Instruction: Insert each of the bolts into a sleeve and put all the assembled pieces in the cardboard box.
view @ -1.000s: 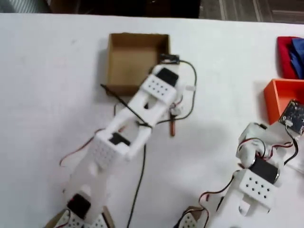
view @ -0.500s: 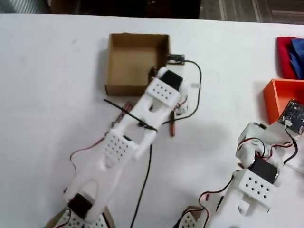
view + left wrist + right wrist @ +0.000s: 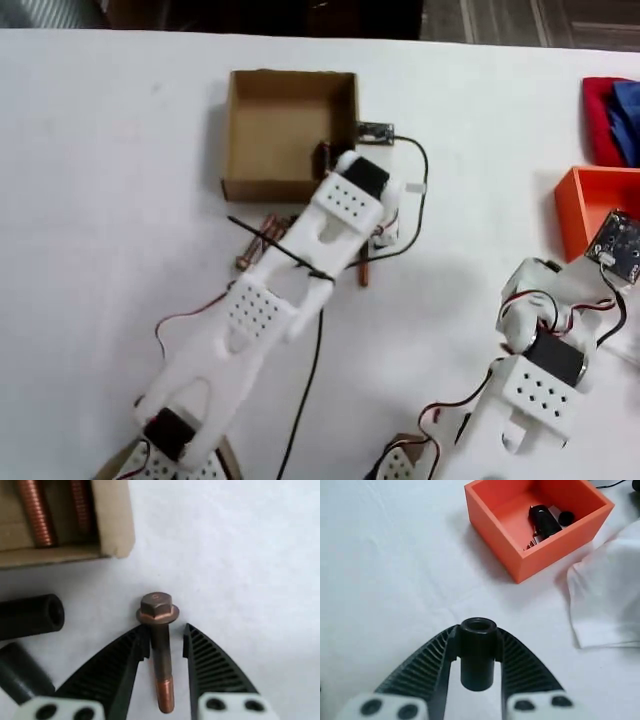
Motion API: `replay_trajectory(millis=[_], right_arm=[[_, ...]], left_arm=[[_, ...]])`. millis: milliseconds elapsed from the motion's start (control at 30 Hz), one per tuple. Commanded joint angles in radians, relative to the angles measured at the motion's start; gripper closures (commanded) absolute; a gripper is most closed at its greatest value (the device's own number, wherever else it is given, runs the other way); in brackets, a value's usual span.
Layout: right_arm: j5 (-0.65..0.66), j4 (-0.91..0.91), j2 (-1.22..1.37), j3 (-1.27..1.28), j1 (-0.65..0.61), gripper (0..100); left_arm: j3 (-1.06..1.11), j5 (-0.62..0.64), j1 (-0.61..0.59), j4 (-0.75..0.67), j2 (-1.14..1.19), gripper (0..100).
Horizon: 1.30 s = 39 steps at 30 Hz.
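A copper bolt lies flat on the white table, just off a corner of the cardboard box. My left gripper is open, one jaw on each side of the bolt's shaft. Two threaded bolts rest inside the box. Two black sleeves lie beside the gripper. From above, the left arm ends at the front right corner of the cardboard box. My right gripper is shut on an upright black sleeve.
Loose bolts lie in front of the box, and another bolt lies right of the left arm. An orange box holding dark parts stands at the right, with white cloth beside it. The right arm sits at the lower right.
The left arm has moved to the right and slightly toward the front, uncovering the loose bolts in front of the box. The right arm has kept still.
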Motion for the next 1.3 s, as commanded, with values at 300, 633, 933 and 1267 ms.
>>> replay_trajectory(millis=[300, 633, 933, 1267], right_arm=[[-0.009, -0.021, -0.031, -0.005, 0.001, 97.7], [-0.009, -0.021, -0.031, -0.003, 0.001, 97.7], [-0.009, -0.021, -0.031, -0.003, 0.001, 97.7], [-0.009, -0.019, -0.031, -0.003, -0.012, 97.7]], left_arm=[[-0.036, -0.002, -0.011, 0.009, -0.009, 97], [-0.048, -0.387, -0.006, 0.109, -0.095, 97], [0.019, -0.384, 0.0, 0.114, -0.133, 97], [0.496, -0.384, 0.009, 0.107, -0.376, 97]])
